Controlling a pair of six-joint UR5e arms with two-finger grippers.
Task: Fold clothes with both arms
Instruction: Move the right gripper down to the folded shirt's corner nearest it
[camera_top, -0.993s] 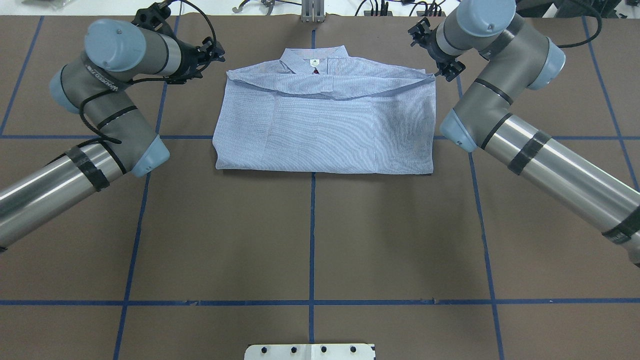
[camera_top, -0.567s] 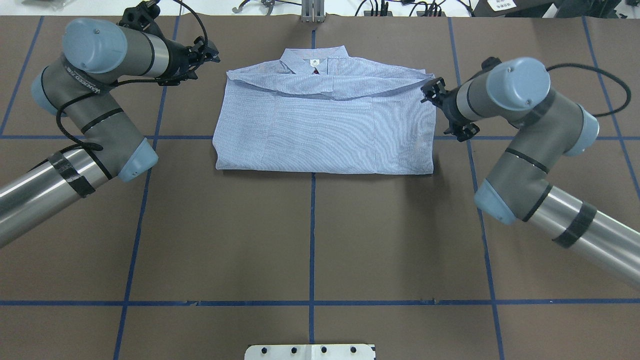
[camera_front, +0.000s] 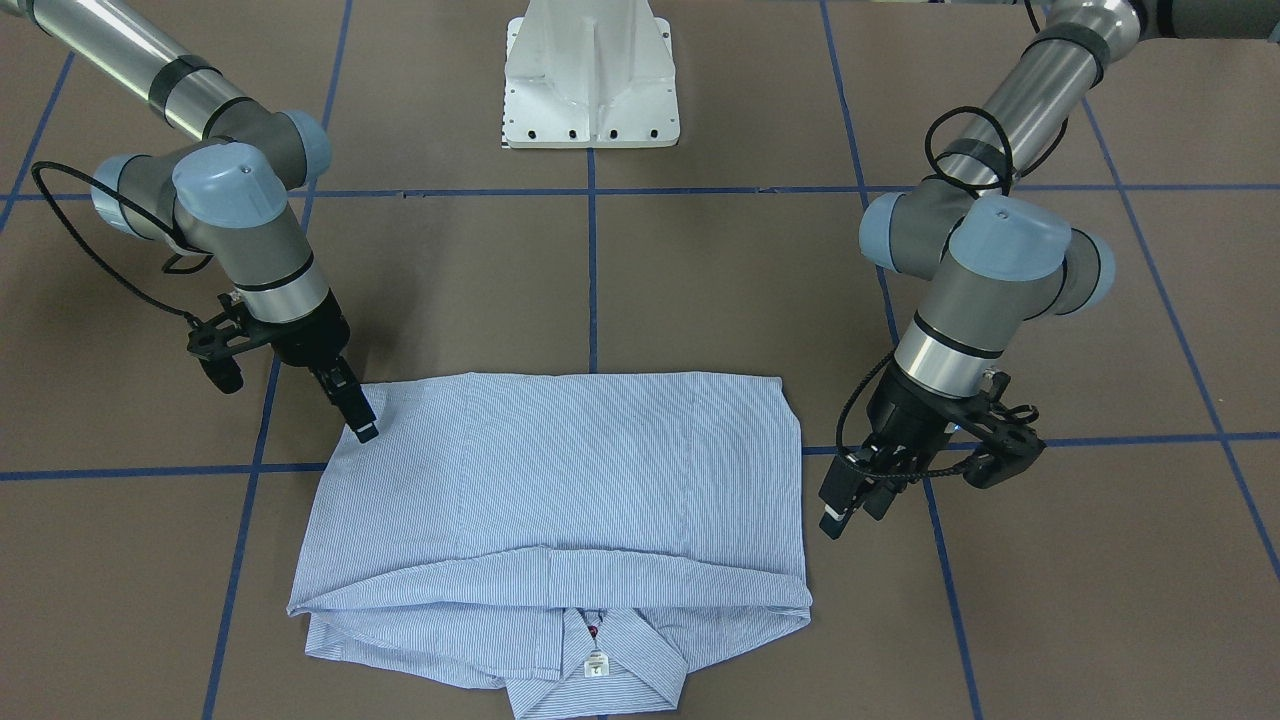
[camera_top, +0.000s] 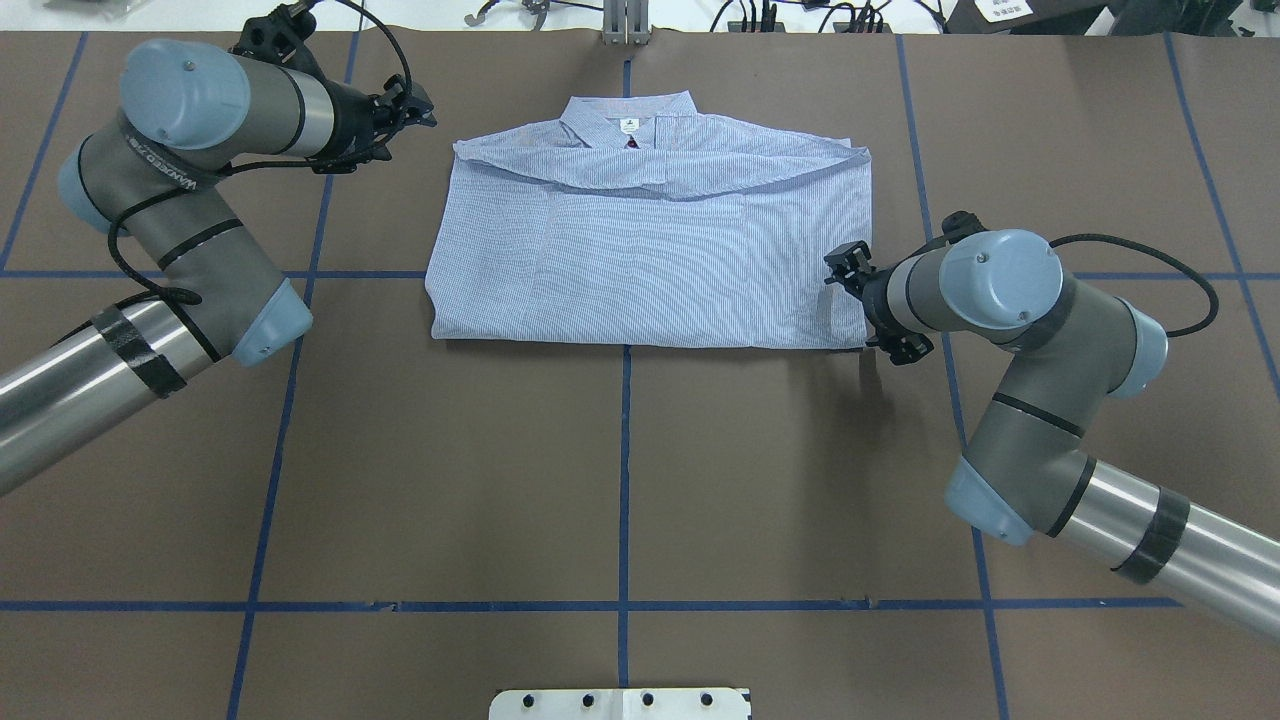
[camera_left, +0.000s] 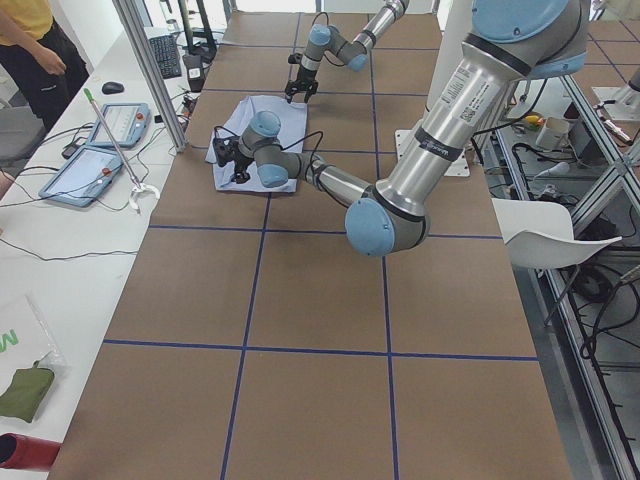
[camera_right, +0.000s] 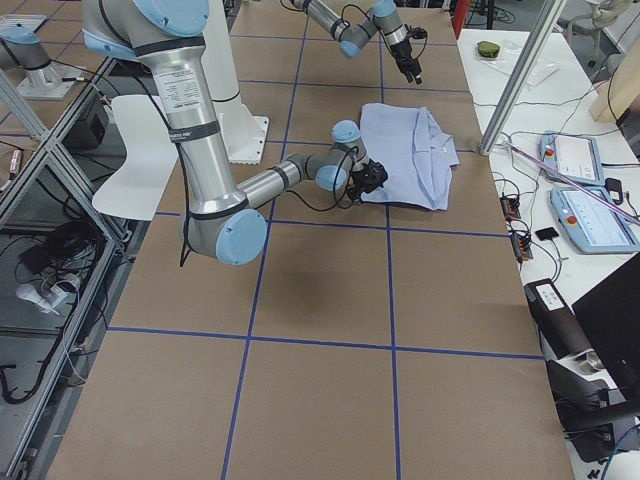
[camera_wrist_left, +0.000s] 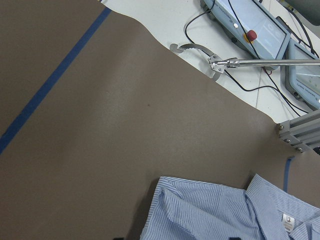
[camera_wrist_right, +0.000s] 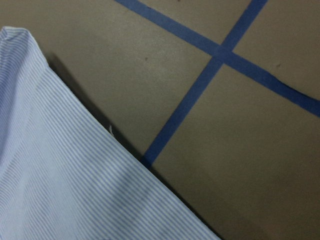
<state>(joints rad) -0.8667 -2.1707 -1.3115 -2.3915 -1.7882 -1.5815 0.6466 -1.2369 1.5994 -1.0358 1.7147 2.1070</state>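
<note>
I have bare table (camera_top: 620, 480) on the robot's side of the shirt (camera_top: 650, 250), wide enough for either arm to pass. The right gripper (camera_front: 362, 425) crowds the shirt's near right corner. The left gripper (camera_front: 845, 505) hangs by the far left corner. The base (camera_front: 592, 75) stands well apart.

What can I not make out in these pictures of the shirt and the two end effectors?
Shirt sleeves: covered by the folded cloth in every view.
Collar label print: too small, front-facing view.
Right end effector opening: seen side-on front-facing; its wrist hides it overhead.
Left end effector opening: fingers overlap front-facing; cut off by the wrist view's bottom edge.
</note>
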